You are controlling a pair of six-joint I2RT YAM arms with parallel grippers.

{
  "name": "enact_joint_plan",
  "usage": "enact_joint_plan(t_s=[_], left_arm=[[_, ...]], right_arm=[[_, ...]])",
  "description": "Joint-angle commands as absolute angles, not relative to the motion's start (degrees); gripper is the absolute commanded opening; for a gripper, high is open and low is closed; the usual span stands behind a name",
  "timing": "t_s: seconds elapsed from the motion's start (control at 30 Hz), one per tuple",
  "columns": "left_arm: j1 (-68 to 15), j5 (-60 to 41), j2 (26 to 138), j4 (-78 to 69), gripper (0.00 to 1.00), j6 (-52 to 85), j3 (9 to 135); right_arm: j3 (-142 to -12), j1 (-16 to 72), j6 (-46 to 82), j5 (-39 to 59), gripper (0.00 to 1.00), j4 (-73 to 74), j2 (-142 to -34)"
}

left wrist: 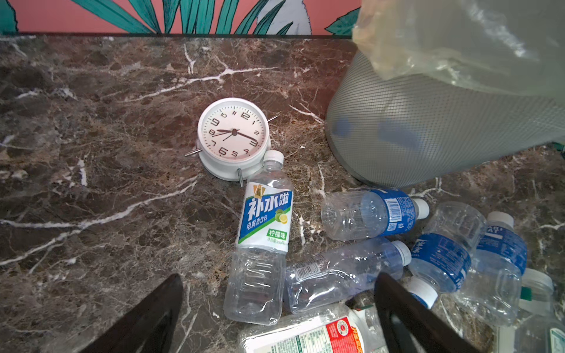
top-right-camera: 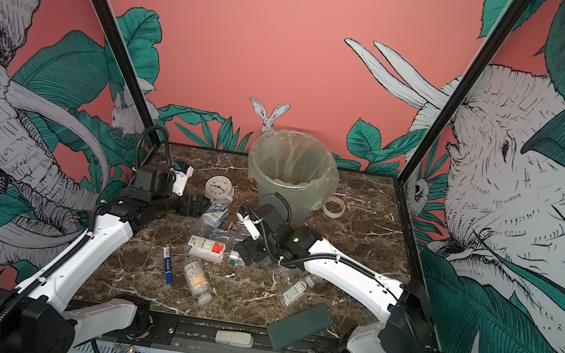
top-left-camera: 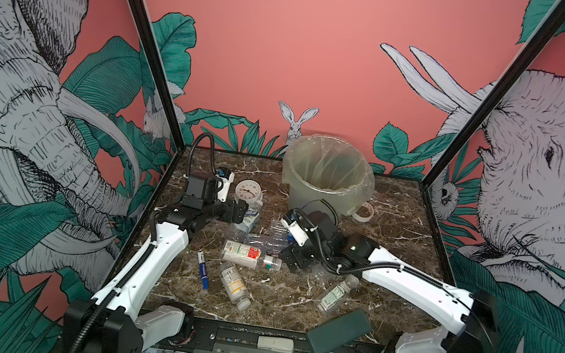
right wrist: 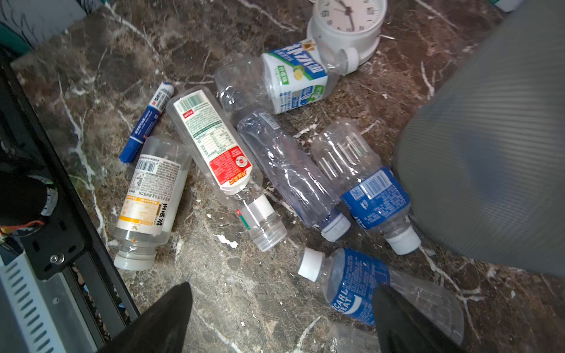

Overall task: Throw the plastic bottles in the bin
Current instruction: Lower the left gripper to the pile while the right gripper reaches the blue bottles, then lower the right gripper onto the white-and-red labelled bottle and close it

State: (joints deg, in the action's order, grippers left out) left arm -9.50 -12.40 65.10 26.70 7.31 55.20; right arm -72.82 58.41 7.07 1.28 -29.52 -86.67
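- Hovering over the pile, your left gripper (left wrist: 279, 276) has its fingers spread wide and holds nothing. The lemon-label bottle (left wrist: 264, 220) and a crumpled clear bottle (left wrist: 342, 272) lie touching, side by side, just ahead of it.
- Closing there risks catching both at once. It could also pinch the thin clear one flat so that it squirts out sideways.
- The white clock (left wrist: 234, 134) sits beyond the lemon-label bottle, against its cap. A forward nudge would probably shove the clock along too.
- Your right gripper (right wrist: 282, 287) is also spread apart and empty. The blue-label bottle (right wrist: 360, 290) lies partly under one finger (right wrist: 403, 324), off-centre rather than between the two.
- Coming down as you stand, that finger likely lands on the bottle and rolls or crushes it instead of straddling it.
- The bin (top-left-camera: 319, 199) stands on the table (top-left-camera: 396, 238) just beyond the right gripper and farther from the left one. Its bag is folded loosely over the rim, so a low carry could snag the bag or knock the wall.
- Both grippers hang near the same cluster of bottles, so reaching in together may bring the arms into contact.
- The blue marker (right wrist: 146, 122) lies beside the labelled bottles on the far side of the pile from the right gripper. A careless sweep could drag it along.
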Motion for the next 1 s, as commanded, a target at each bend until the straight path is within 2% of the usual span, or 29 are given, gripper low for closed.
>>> enact_joint_plan(t_s=[0.0, 0.1, 0.5, 0.63, 0.77, 0.97], left_arm=[[-5.3, -16.8, 66.6, 26.6, 0.97, 11.0, 54.6], [-2.7, -19.2, 68.2, 25.5, 0.96, 13.1, 53.5], [1.1, -16.1, 66.8, 19.0, 0.96, 19.8, 45.2], [2.2, -16.1, 65.8, 16.9, 0.96, 21.7, 42.4], [2.7, -15.6, 64.5, 15.7, 0.96, 22.8, 40.0], [3.4, -15.9, 63.2, 14.9, 0.96, 23.3, 37.5]], right_arm=[[-78.7, 61.3, 2.3, 2.2, 0.94, -32.0, -92.5], [-82.9, 62.9, 1.0, 3.2, 0.91, -32.5, -98.3], [-97.4, 64.1, -2.4, 6.1, 0.78, -36.6, -114.8], [-100.3, 64.0, -3.0, 6.2, 0.77, -37.3, -118.3], [-103.2, 64.0, -4.0, 5.5, 0.68, -38.3, -121.4], [-105.8, 63.7, -4.7, 3.8, 0.68, -39.1, -124.7]])
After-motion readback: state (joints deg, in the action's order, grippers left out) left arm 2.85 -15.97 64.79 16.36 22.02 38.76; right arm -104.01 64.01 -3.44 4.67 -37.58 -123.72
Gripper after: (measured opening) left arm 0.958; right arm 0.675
